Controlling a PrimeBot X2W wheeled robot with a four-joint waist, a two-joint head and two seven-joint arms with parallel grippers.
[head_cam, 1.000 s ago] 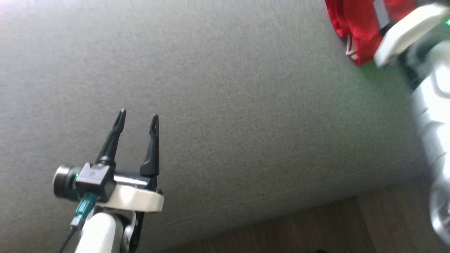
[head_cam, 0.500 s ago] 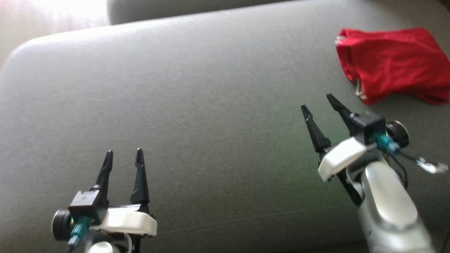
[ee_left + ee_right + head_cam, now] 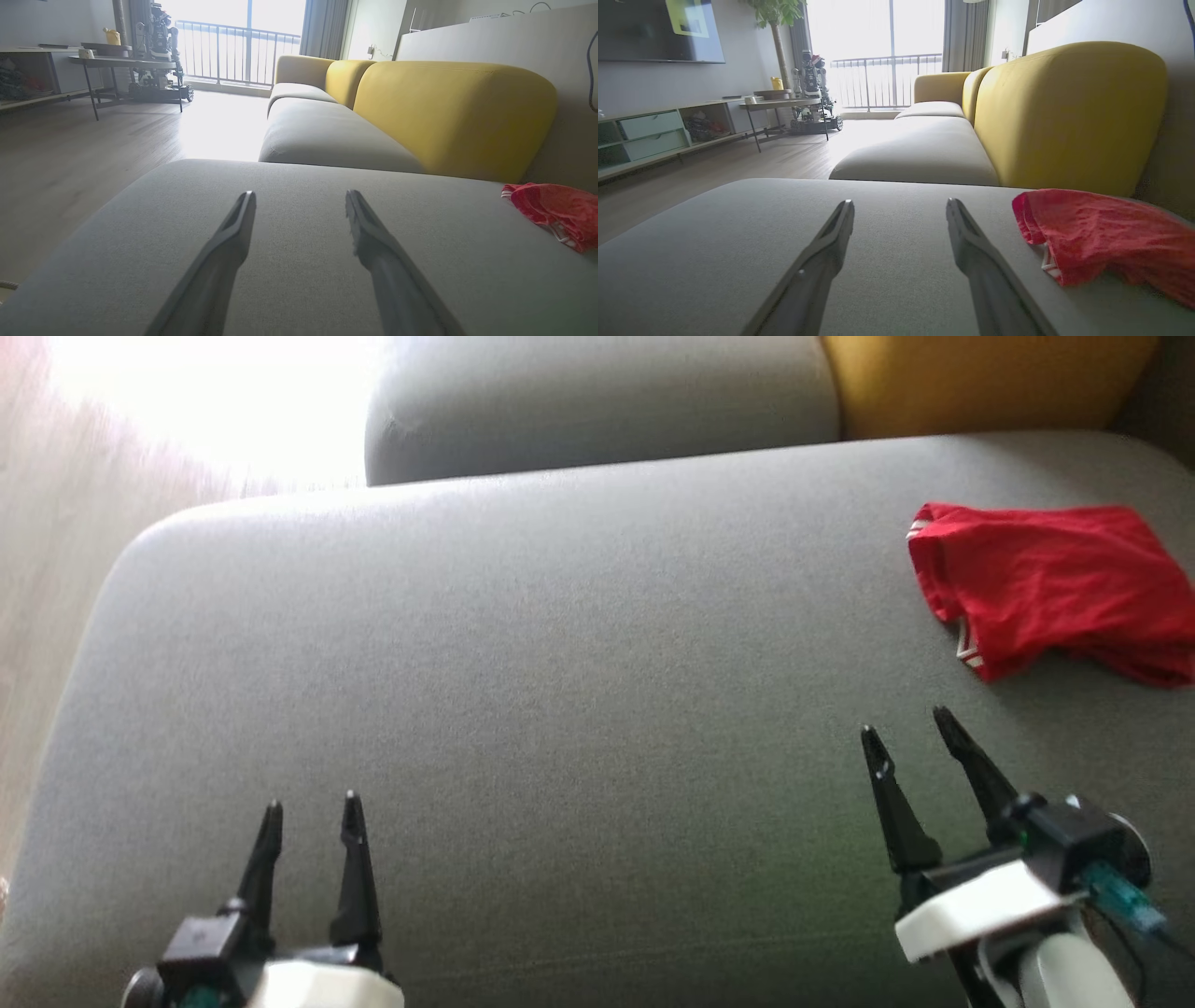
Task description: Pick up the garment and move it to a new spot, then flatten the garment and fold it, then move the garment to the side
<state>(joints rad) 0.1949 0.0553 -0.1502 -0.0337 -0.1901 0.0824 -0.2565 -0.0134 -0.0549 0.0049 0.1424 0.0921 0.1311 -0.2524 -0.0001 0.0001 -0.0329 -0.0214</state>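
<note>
Grey sofa seat (image 3: 579, 644) bears the red garment (image 3: 1046, 583) at your right. Your left gripper (image 3: 313, 803) and right gripper (image 3: 906, 722) hover, fingers spread, empty. Your head camera has since tilted up.

Seat cushion (image 3: 560, 663): middle of the head view, bearing the garment. Garment (image 3: 1046, 583): on the cushion at 2 o'clock, by its right edge, near the backrest (image 3: 980, 383) behind it. Right gripper (image 3: 906, 722): over the cushion at 5 o'clock, with the garment at its 1 o'clock, near but apart. Left gripper (image 3: 313, 801): over the cushion at 7 o'clock, well apart from the garment. Second seat cushion (image 3: 597, 401): behind the first at 12 o'clock, left of the backrest. Floor (image 3: 56, 616): beyond the cushion's left edge, 9 to 11 o'clock
</note>
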